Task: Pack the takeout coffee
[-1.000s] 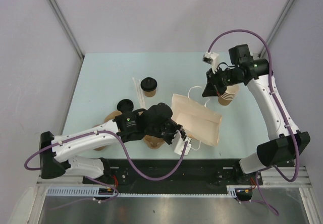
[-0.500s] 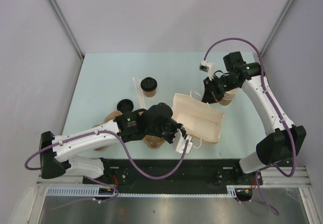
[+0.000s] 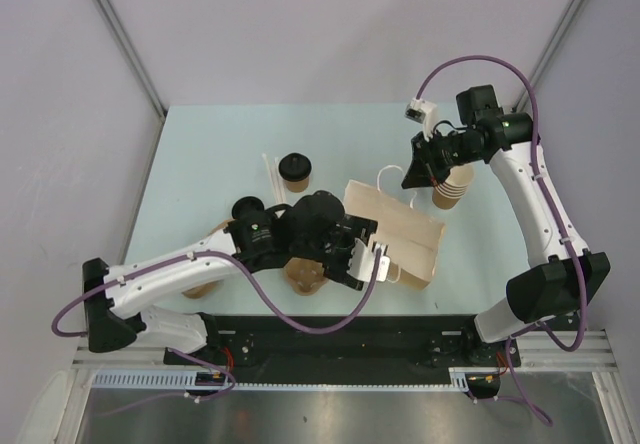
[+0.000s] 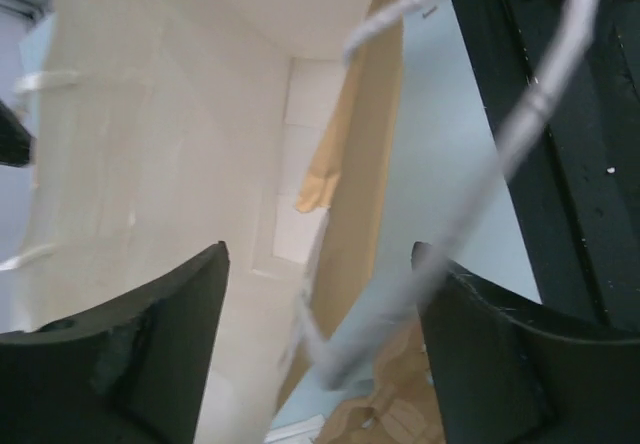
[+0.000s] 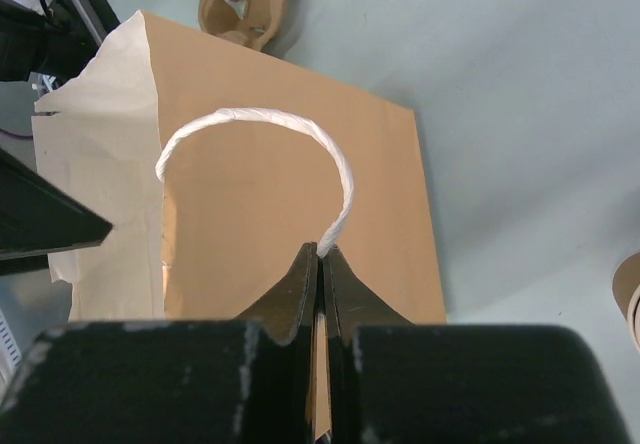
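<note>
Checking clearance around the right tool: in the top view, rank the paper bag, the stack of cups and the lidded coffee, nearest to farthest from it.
1. paper bag: its handle is pinched in the right tool.
2. stack of cups: just to its right.
3. lidded coffee: far off to the left.

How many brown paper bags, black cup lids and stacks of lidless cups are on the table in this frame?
brown paper bag: 1
black cup lids: 2 (on the takeout coffee; another lid nearer the arms)
stack of lidless cups: 1
Total: 4
</note>
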Robot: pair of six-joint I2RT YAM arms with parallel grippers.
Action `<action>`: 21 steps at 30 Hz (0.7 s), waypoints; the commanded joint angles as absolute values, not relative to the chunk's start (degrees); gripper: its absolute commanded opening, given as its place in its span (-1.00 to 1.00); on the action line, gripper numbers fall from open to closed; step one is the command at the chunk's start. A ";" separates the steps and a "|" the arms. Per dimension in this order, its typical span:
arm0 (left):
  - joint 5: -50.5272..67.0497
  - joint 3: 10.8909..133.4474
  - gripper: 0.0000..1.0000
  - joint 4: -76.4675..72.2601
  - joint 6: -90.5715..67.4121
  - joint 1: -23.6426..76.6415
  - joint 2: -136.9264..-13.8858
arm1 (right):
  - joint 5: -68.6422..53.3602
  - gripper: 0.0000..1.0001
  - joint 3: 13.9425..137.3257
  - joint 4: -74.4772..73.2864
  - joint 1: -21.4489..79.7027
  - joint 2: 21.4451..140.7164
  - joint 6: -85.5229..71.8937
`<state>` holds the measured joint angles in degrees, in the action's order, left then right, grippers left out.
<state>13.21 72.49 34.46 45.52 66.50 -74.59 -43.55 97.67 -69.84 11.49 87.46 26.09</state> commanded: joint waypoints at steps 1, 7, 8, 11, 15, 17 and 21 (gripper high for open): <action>17.05 77.60 0.71 33.75 38.86 65.57 -71.54 | -43.68 -0.93 99.49 -69.43 11.43 86.04 25.58; 20.91 81.47 0.97 33.22 31.58 60.92 -69.88 | -43.07 -0.95 99.58 -69.17 10.90 85.78 24.79; 21.88 82.43 0.97 32.96 29.99 58.12 -69.44 | -43.15 -0.97 99.58 -69.26 10.81 85.78 24.61; 26.62 83.32 0.99 31.99 22.78 51.19 -67.42 | -43.15 -1.00 99.14 -69.17 10.11 85.25 23.91; 31.11 81.74 0.99 32.34 16.97 42.47 -64.60 | -43.77 -1.00 98.88 -69.34 9.05 85.08 23.73; 31.38 79.56 0.99 33.13 16.00 37.82 -63.38 | -44.12 -0.95 99.05 -69.17 8.79 85.08 23.47; 32.43 75.07 0.97 33.92 13.19 30.69 -62.49 | -43.86 -0.79 100.28 -69.26 8.79 85.52 23.55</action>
<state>28.71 78.78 33.21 18.92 35.92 -63.64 -43.16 97.69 -69.84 8.91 87.26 24.01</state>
